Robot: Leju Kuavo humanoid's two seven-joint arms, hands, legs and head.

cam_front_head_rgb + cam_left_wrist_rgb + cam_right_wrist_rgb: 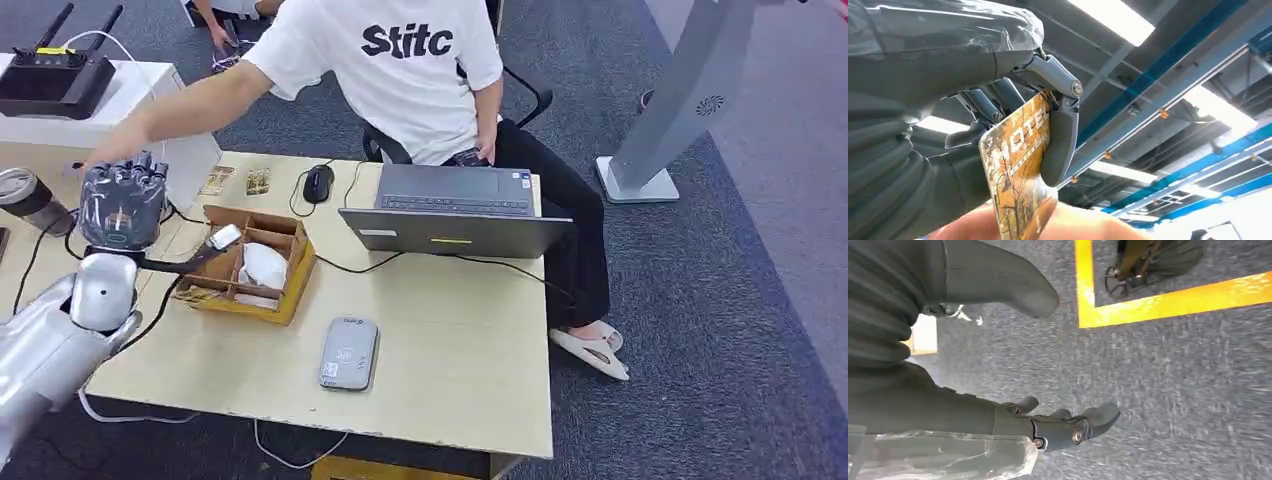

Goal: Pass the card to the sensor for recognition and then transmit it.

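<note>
Orange hotel card (pixel 1020 165) sits pinched in the raised left hand (pixel 122 203), a person's fingers (pixel 1048 225) touching its lower edge. Best to release only once they grip firmly. Right hand (pixel 1058 425) hangs empty, fingers loosely apart.

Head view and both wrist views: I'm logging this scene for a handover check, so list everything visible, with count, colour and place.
card: one, orange-brown, held by left robot hand, person's fingers on its other end
card reader: one, grey, table front
cardboard box: one, brown, table left
laptop: one, dark grey, table far side
mouse: one, black, beside laptop
spare cards: two, brownish, table far edge
table: one, pale wood
person: one, white shirt, seated behind table
left robot hand: grey, raised
right robot hand: dark grey, over carpet
</note>
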